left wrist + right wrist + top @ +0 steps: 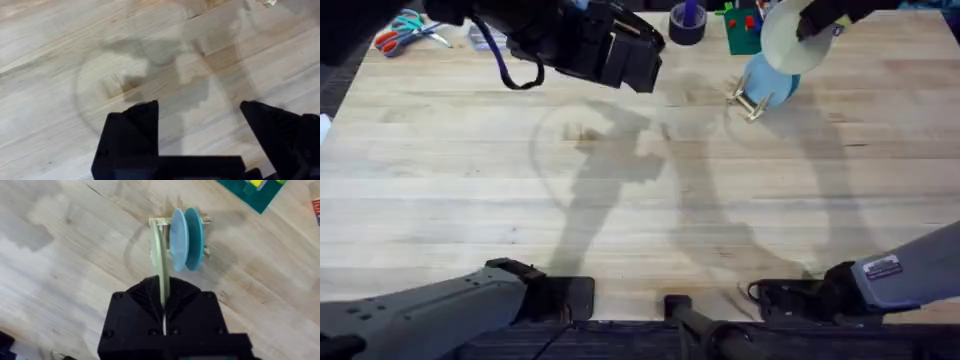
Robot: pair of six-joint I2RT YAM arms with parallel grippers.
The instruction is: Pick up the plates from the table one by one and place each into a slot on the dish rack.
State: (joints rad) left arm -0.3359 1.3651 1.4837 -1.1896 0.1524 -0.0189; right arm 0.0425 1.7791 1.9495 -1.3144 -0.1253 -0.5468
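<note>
My right gripper (812,24) is shut on the rim of a pale cream plate (788,42) and holds it in the air just above the dish rack (750,103). In the right wrist view the cream plate (162,275) shows edge-on between the shut fingers of the right gripper (164,294), beside two light blue plates (186,239) that stand upright in the wooden rack (156,223). The blue plates (770,82) lean in the rack at the table's far right. My left gripper (642,62) hovers open over bare table (60,75); its fingers (137,125) hold nothing.
A green brick board (744,30) and a dark tape roll (687,26) lie right behind the rack. Scissors (405,32) rest at the far left corner. The wide wooden tabletop (620,220) stretches between the arms' bases and the rack.
</note>
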